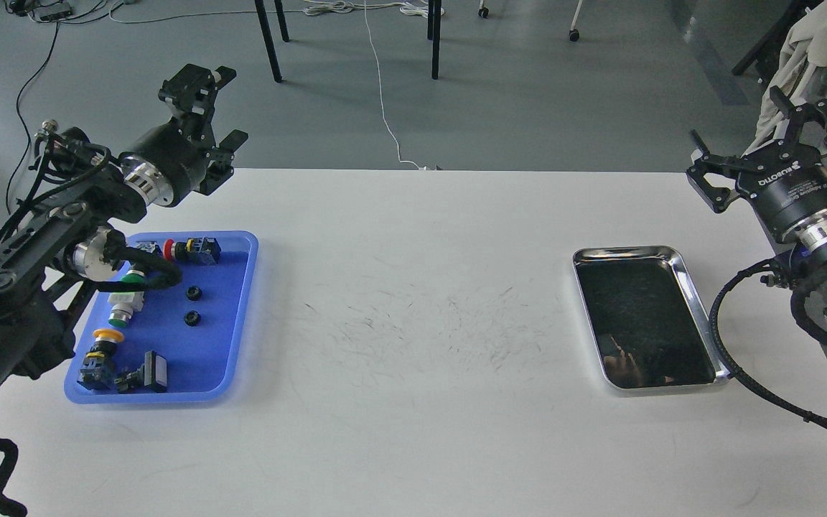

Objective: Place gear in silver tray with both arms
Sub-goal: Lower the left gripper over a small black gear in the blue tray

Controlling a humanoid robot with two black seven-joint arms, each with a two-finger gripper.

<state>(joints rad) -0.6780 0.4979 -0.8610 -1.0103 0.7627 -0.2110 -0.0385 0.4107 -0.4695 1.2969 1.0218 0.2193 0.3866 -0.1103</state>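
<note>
The silver tray (686, 280) lies empty on the right part of the white table. Two small black gears (194, 293) (191, 318) lie in the blue plastic tray (237, 323) at the left. My left gripper (214, 108) is open and empty, raised above the table's far left edge, behind the blue tray. My right gripper (769, 140) is open and empty, raised at the far right, beyond and to the right of the silver tray.
The blue tray also holds push buttons with red (169, 249), green (128, 280) and yellow (103, 336) caps and a black switch block (151, 373). Chair legs and cables are on the floor behind the table. A cloth hangs at the top right.
</note>
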